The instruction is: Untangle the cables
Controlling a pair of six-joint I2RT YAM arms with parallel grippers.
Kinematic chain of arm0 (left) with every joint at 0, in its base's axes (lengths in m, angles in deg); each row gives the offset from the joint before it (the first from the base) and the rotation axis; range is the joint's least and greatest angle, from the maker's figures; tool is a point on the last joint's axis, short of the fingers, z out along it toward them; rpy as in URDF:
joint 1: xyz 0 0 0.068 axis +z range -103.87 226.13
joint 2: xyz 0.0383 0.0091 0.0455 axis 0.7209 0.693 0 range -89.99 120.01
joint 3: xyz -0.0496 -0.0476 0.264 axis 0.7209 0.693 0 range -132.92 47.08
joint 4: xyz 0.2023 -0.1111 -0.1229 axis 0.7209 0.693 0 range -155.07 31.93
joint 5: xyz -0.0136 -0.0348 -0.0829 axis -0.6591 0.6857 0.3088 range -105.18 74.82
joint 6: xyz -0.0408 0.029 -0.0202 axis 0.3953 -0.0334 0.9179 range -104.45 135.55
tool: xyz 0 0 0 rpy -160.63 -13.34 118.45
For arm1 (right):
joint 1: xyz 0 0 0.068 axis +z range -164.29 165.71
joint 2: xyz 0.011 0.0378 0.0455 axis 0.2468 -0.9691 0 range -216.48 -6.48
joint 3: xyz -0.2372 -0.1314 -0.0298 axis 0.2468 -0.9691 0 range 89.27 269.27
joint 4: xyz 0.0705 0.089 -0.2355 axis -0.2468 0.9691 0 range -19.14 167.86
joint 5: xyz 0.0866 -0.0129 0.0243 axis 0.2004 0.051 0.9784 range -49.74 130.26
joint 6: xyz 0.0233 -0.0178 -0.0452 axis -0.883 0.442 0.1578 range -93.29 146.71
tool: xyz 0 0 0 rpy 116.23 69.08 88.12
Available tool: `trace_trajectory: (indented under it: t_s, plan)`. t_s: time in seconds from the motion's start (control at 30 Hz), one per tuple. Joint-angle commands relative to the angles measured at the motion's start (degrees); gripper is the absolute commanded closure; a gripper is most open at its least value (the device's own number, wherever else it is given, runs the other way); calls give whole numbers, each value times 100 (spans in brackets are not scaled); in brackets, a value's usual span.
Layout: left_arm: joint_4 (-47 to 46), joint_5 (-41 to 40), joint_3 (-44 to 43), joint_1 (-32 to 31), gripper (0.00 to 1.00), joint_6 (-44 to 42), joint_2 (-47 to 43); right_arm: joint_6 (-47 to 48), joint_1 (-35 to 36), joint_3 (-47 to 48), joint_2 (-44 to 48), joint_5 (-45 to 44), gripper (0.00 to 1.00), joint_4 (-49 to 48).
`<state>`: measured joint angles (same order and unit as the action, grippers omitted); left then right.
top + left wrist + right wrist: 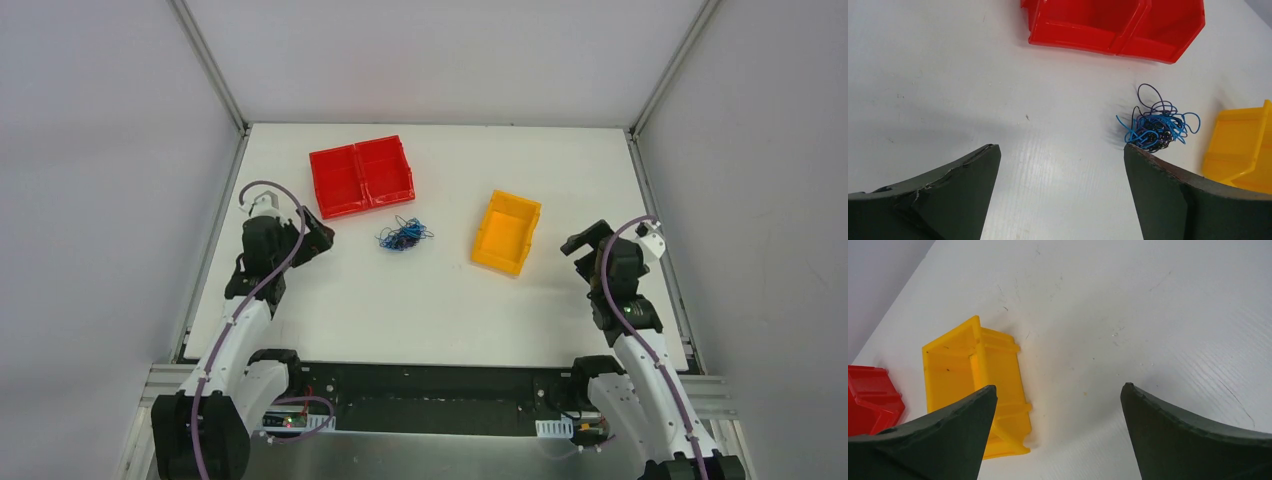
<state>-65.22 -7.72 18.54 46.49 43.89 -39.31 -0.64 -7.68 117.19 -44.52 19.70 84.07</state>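
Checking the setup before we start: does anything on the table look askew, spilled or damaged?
The cables lie in a knotted clump on the bare table, between the red bins and the yellow bin, which sits skewed to the table's edges. A finger of the left gripper has a scuffed, cracked edge.

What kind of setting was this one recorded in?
Probably a lab test cell: a white table boxed in by plain panels on a metal frame, with a red bin, a yellow bin and a small tangle of cables laid out on it.
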Motion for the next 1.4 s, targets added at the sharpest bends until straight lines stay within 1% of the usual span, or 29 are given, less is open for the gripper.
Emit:
trace_trajectory:
  t_s: [0.0,0.13,0.2,0.23,0.3,0.43,0.53,0.63,0.7,0.73,0.77,0.8,0.87,1.0,1.17,1.23,1.27,1.3,1.33,1.37]
  plan:
    - [-285,-39,197,-17,0,653,-105,-316,-28,70,-76,-29,1,115]
    - [-355,-165,408,-15,0,1532,-28,-431,-26,181,-215,77,1,252]
    - [-920,54,603,-12,0,1446,113,-453,-28,183,-282,157,1,233]
    - [-1051,191,578,-12,0,1340,250,-467,-28,175,-309,146,1,213]
    - [-1019,165,340,-350,0,1036,563,-493,-24,128,-343,127,1,149]
    - [-795,-237,-279,-1334,0,422,1210,-479,-25,-54,-325,389,1,-166]
    - [-787,-243,-733,-1967,0,-35,1664,-413,-19,-157,-305,698,1,-423]
    - [-678,-123,-1295,-2496,0,-666,2234,-398,-20,-173,-367,848,1,-531]
    - [-328,-67,-1925,-2804,0,-1167,2740,-397,-20,-157,-423,953,1,-563]
    - [-76,-133,-2239,-2902,0,-1319,3033,-395,-20,-148,-453,1005,1,-572]
    - [146,-178,-2506,-2955,4,-1441,3314,-395,-20,-151,-478,1034,1,-586]
    - [328,-252,-2731,-2997,5,-1507,3539,-406,-20,-155,-500,1067,1,-602]
    - [452,-224,-3041,-3015,9,-1632,3912,-405,-20,-155,-511,1131,1,-628]
    - [594,-208,-3502,-3024,13,-1792,4437,-357,-20,-164,-454,1179,1,-638]
    - [838,-14,-3808,-3024,27,-1839,4941,-303,-18,-201,-279,1165,1,-570]
    - [835,133,-3817,-3025,38,-1815,5059,-277,-19,-208,-226,1182,1,-558]
    - [854,197,-3829,-3024,53,-1814,5114,-255,-17,-215,-211,1219,1,-561]
    - [905,277,-3860,-3024,72,-1829,5138,-218,-19,-217,-209,1311,1,-588]
    - [944,316,-3864,-3024,89,-1801,5109,-146,-18,-209,-223,1520,1,-641]
    - [957,328,-3821,-3025,100,-1738,5010,-37,-19,-196,-257,1863,1,-720]
